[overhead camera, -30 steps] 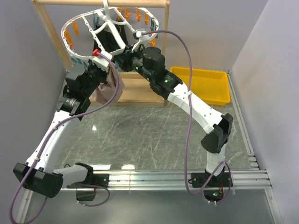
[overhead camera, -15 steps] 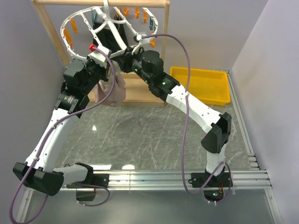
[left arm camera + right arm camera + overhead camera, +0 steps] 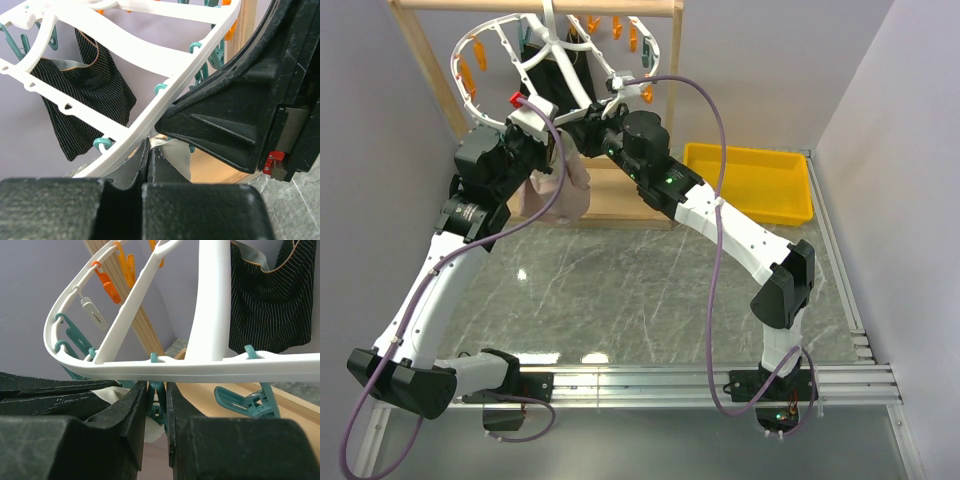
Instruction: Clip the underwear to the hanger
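The pink underwear (image 3: pixel 575 190) is hanging from the left end effector (image 3: pixel 148 160), which is clamping shut on the pale waistband and holding it right under the rim of the white hanger (image 3: pixel 225 367), well above the counter (image 3: pixel 650 290). Just beside it, the right end effector (image 3: pixel 156 394) is squeezing a teal clothespin (image 3: pixel 157 409) dangling off that rim. I'm thinking the trick is keeping the clip squeezed, feeding the waistband edge fully between its tips before releasing, and not shoving the ring, since it's hanging loose. Versus a second ago, both arms have barely moved, and the ring and the pink underwear look about the same.
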You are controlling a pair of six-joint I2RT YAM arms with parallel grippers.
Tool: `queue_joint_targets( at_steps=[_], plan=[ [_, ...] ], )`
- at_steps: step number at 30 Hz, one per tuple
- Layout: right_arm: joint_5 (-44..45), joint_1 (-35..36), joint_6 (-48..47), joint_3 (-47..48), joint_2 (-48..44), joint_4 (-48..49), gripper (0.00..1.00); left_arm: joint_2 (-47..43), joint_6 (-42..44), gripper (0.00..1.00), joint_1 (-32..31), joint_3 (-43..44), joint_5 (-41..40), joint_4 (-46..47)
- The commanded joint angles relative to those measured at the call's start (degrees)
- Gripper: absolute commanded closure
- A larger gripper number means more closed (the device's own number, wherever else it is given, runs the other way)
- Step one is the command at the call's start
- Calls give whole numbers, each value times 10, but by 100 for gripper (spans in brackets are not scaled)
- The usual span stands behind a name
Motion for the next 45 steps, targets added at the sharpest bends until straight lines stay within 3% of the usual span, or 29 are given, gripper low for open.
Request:
queue_joint_targets(
  at_steps=[1,18,28,37,41,45],
  plan=[
    [-3,2,-1,-4,-21,-21,76,-5,3,100,1,30,1,21],
    [-23,-8,17,8,-19,-25,51,-2,17,100,2,28,1,14],
    [-37,-15,39,15,-30,-23,44,5,24,100,2,27,5,6],
    [-73,-27,38,-25,-73,-4,27,5,27,100,2,22,22,-10],
    [-93,-28,22,-55,-109,5,23,9,28,89,2,31,48,-39],
    [-122,-33,10,-104,-142,11,18,9,30,67,2,40,76,-63]
  ],
)
